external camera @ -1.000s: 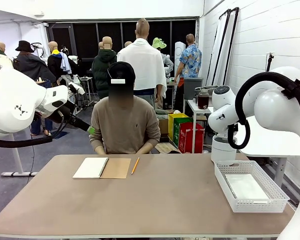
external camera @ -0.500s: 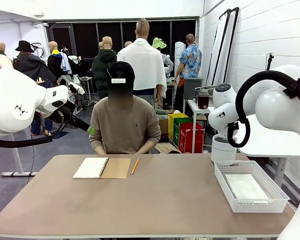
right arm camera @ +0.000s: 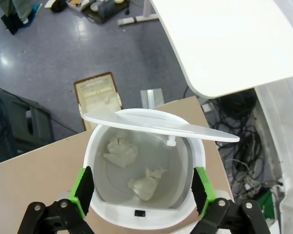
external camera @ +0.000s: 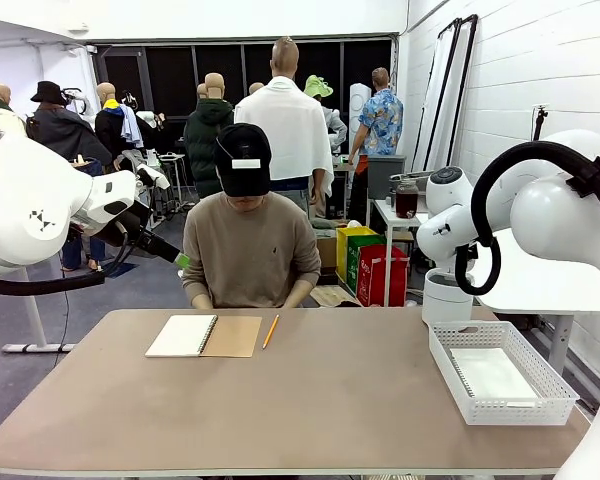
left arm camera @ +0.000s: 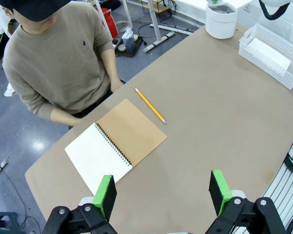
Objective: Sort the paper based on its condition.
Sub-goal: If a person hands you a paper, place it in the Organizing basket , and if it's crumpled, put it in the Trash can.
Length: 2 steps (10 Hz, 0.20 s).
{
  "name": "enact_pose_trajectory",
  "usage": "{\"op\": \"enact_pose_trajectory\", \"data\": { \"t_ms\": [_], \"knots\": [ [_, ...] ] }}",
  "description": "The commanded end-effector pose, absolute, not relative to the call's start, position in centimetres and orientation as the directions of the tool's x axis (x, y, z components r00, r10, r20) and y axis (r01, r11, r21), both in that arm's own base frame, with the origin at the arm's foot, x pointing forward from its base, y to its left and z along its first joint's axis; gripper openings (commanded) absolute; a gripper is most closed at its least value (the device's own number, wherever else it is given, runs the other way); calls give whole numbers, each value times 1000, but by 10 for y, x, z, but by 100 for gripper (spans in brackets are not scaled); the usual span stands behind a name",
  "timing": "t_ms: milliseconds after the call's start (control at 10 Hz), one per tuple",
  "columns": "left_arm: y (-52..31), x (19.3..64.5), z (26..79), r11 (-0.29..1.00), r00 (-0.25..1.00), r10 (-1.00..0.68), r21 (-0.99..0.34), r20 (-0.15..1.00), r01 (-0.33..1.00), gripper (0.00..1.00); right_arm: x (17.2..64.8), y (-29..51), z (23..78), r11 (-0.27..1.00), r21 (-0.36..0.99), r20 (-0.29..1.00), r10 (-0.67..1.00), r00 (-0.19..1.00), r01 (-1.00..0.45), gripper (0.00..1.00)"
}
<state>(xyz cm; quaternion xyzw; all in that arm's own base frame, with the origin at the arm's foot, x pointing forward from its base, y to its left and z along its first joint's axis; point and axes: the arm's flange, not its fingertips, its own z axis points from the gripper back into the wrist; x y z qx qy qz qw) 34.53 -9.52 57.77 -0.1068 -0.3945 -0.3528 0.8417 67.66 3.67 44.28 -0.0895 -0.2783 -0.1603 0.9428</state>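
In the right wrist view my right gripper [right arm camera: 141,187] hangs open straight above a white swing-lid bin [right arm camera: 100,204]. Two crumpled balls of paper [right arm camera: 121,152] lie inside, under the tilted lid [right arm camera: 161,124]. Nothing sits between the green pads [right arm camera: 83,187]. A flat white sheet of paper [external camera: 492,375] lies in the white lattice basket [external camera: 450,385] at the table's right end, also visible as the paper [left arm camera: 268,54] in the left wrist view. My left gripper [left arm camera: 162,187] is open and empty, high over the table's left part.
An open spiral notebook [external camera: 202,336] with a brown cover and a yellow pencil [external camera: 270,331] lie at the far side in front of the seated person [external camera: 248,250]. The bin [external camera: 446,297] stands behind the basket at the far right corner.
My right arm has shifted slightly upward over the bin. Notebook, pencil, basket and left arm have stayed where they were.
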Motion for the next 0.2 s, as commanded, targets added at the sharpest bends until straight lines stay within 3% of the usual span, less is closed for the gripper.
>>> {"op": "enact_pose_trajectory", "data": {
  "t_ms": [0,100],
  "knots": [
    [-94,345,577,720,437,-513,94,739,687,100,677,38,441,931,-86,557,-249,792,354,100],
    [-94,345,577,720,437,-513,94,739,687,100,677,38,441,931,-86,557,-249,792,354,100]
  ]
}}
